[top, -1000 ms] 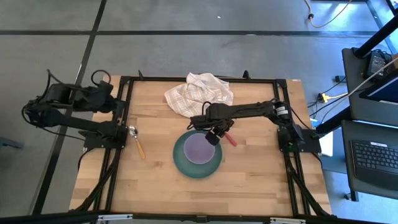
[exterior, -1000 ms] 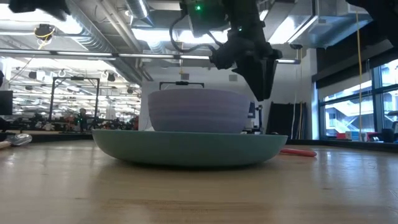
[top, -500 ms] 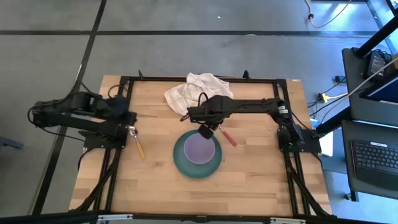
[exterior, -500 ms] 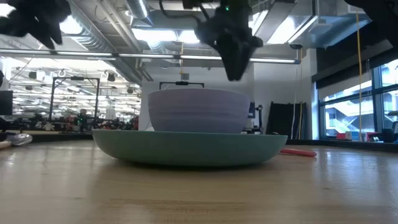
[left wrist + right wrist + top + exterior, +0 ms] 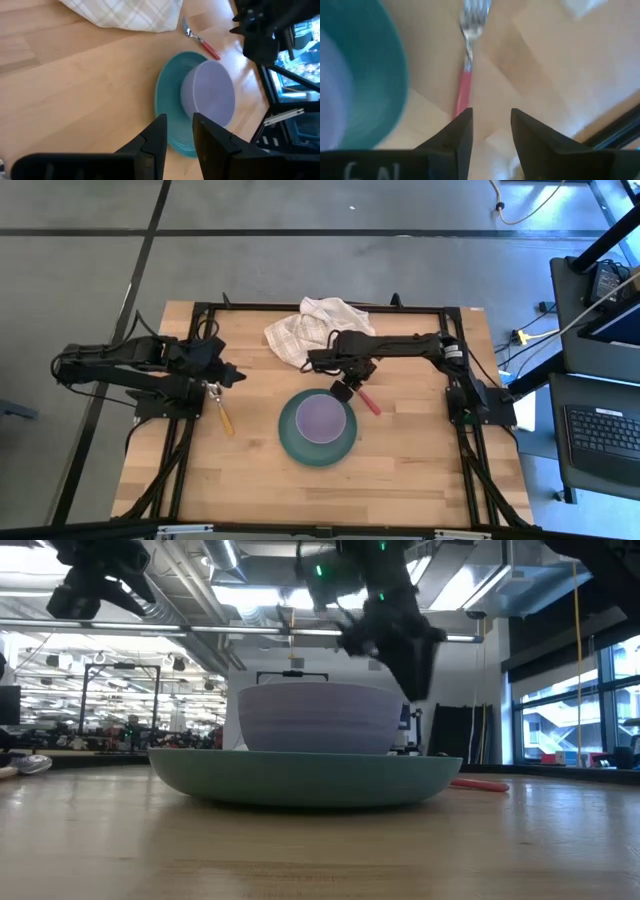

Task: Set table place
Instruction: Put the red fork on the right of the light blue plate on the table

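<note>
Now our right end effector [image 5: 347, 389], fingers apart, hovers over the thin, stiff, slippery fork [image 5: 366, 399] at the plate's [image 5: 292, 438] two o'clock; we judge its red handle grips best.

one plate [image 5: 292, 442], one bowl [image 5: 323, 418], one fork [image 5: 364, 396], one spoon [image 5: 221, 409], one cloth [image 5: 310, 327], two arms.

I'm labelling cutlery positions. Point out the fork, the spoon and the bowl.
fork [image 5: 462, 92], right wrist view, red handle.
spoon [image 5: 224, 416], high view, yellow-orange handle.
bowl [image 5: 323, 418], high view, inside centre.
</note>
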Controlling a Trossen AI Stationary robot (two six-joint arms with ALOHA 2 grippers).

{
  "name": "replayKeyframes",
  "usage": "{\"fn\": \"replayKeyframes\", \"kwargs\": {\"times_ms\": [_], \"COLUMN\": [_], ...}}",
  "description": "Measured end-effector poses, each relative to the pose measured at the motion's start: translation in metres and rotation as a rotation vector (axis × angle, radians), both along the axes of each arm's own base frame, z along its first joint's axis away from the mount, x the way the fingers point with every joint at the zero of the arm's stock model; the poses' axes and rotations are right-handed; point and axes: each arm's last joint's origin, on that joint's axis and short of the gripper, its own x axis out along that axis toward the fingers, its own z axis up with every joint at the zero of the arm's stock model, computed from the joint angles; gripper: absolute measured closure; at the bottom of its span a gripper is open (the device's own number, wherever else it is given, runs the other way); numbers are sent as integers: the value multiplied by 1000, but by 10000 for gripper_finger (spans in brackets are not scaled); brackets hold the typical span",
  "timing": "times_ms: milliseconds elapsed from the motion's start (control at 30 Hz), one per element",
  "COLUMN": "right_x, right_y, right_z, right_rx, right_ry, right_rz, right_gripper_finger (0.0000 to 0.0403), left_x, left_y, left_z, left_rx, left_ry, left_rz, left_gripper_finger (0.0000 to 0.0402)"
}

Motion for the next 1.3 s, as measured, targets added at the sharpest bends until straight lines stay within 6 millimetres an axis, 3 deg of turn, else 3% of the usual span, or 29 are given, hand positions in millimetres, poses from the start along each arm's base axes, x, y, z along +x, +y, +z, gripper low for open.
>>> {"fn": "replayKeyframes", "kwargs": {"times_ms": [400,1067,1300], "right_x": [-11,-6,-17], "right_y": [-1,-3,-1], "right_z": [-57,-63,-85], "right_rx": [124,99,119], "right_ry": [31,-34,3], "right_rz": [-37,-30,-43], "right_gripper_finger": [269,269,269], "left_x": [-1,-1,-1], "left_y": [0,0,0], "left_z": [0,-1,-1], "left_rx": [26,27,27], "left_ry": [10,11,11], "left_rz": [-23,-24,-24], "left_gripper_finger": [315,315,315]}}
